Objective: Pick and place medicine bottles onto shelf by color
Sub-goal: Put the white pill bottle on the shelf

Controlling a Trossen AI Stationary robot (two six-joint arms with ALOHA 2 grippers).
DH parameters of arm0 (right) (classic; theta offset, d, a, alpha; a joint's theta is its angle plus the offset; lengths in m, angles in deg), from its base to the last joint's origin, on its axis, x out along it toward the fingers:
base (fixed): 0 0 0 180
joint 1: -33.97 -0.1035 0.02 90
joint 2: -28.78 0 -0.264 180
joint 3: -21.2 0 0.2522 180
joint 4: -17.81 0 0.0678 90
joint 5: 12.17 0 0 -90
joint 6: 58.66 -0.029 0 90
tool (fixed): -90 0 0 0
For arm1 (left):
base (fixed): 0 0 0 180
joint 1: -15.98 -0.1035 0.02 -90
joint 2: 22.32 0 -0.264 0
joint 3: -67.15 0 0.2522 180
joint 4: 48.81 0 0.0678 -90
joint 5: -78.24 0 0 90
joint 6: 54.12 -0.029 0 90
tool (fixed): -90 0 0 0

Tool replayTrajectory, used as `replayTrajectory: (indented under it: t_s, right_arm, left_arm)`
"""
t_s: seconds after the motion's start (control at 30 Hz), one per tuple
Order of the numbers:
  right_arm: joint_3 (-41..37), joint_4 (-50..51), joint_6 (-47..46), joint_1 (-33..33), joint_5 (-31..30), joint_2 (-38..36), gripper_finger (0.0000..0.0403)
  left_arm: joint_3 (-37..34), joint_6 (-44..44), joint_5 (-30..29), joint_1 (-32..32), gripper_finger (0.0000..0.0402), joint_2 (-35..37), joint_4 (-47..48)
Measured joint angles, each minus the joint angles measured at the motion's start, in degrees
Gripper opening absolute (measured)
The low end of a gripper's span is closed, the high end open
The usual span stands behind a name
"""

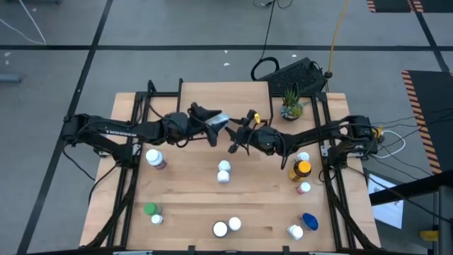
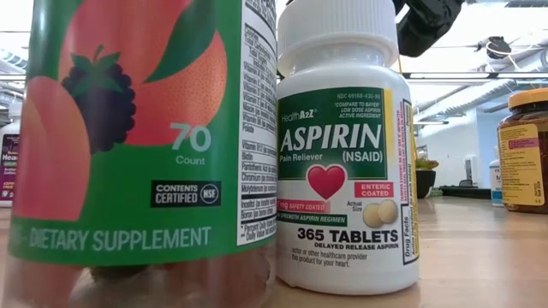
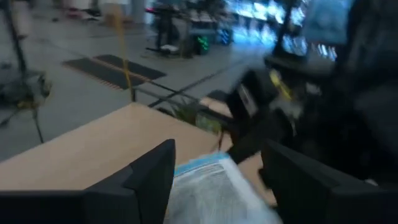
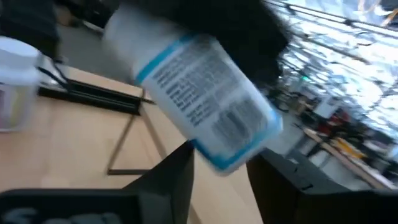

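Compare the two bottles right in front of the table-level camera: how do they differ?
The aspirin bottle is white plastic with a white cap; the supplement bottle has a green label with fruit pictures, its cap out of frame. The aspirin bottle reads 365 tablets, the supplement bottle 70 count. The supplement bottle looks wider and fills more of the picture. Both stand upright on the table, side by side.

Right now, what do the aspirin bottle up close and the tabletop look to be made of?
The white aspirin bottle with the green label looks like smooth, slightly glossy plastic: opaque walls, a ribbed moulded cap, a printed paper or film label. The light wooden tabletop looks like butcher-block wood, with visible plank strips and a matte finish.
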Motion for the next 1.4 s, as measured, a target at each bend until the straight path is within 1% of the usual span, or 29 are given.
replayTrajectory:
  t_s: [0.07,0.23,0.37,0.5,0.6,0.67,0.7,0.8,0.87,0.9,0.93,1.03,1.1,1.17,1.23,1.3,1.4]
  right_arm:
    - [-0.41,1.31,-1.78,-0.04,2.07,-1.28,0.0112]
    - [-3.32,5.3,-9.54,0.53,8.82,-6.33,0.0087]
    - [-7.46,6.2,-12.35,1.33,9.18,-9.99,0.0082]
    - [-10.32,6.32,-12.72,1.48,8.88,-12.82,0.0081]
    - [-11.15,8.74,-12.54,1.44,8.78,-14.72,0.0082]
    - [-11.19,11.6,-11.87,1.5,8.7,-16.01,0.0084]
    - [-11.19,12.66,-11.37,1.51,8.69,-16.68,0.0087]
    - [-11.21,16.51,-11.24,1.46,8.71,-19.27,0.0101]
    - [-11.17,21.75,-13.12,1.46,8.7,-21.08,0.0114]
    - [-11.17,25.07,-14.43,1.44,8.71,-21.86,0.0121]
    - [-11.19,28.01,-15.91,1.4,8.71,-22.36,0.0128]
    - [-11.26,32.43,-18.24,1.4,8.73,-23.59,0.0149]
    - [-11.23,32.78,-19.23,1.36,8.73,-24.52,0.0162]
    - [-11.23,33.43,-19.88,0.88,8.71,-25.61,0.0172]
    - [-11.23,34.24,-20.0,0.14,8.63,-26.89,0.0181]
    - [-11.21,34.96,-20.02,-0.8,8.66,-28.19,0.0188]
    - [-11.21,35.78,-20.03,-1.81,8.63,-29.84,0.0194]
  left_arm:
    - [-0.09,-3.66,1.02,0.24,0.0258,-0.04,0.48]
    - [-0.02,-9.42,1.02,0.97,0.0285,0.23,-0.11]
    - [-0.02,-10.49,1.4,1.27,0.0296,0.59,-0.97]
    - [-0.02,-9.0,4.82,0.63,0.0287,-0.32,-0.64]
    - [-0.02,-9.09,5.18,0.59,0.0272,-0.35,1.12]
    - [-0.02,-9.95,5.13,0.87,0.0264,0.63,4.69]
    - [-0.02,-10.2,4.5,1.04,0.026,1.29,6.77]
    - [0.0,-10.36,-0.16,1.4,0.0259,3.47,12.16]
    - [-0.02,-10.42,-2.36,1.49,0.0263,4.53,16.06]
    - [-0.01,-10.29,-2.51,1.49,0.0266,4.71,16.81]
    - [0.0,-9.54,-2.54,1.49,0.0269,4.74,17.93]
    - [0.0,-4.5,-2.57,1.51,0.0277,3.8,20.93]
    - [0.07,0.86,-2.68,1.77,0.0284,2.06,24.0]
    - [-0.09,6.05,-2.86,2.93,0.0291,0.41,29.62]
    - [-0.05,8.46,-3.07,4.81,0.0296,-1.07,33.55]
    - [-0.06,10.58,-5.29,6.88,0.0301,-1.83,39.13]
    - [-0.02,14.05,-8.44,9.08,0.0303,-2.85,42.13]
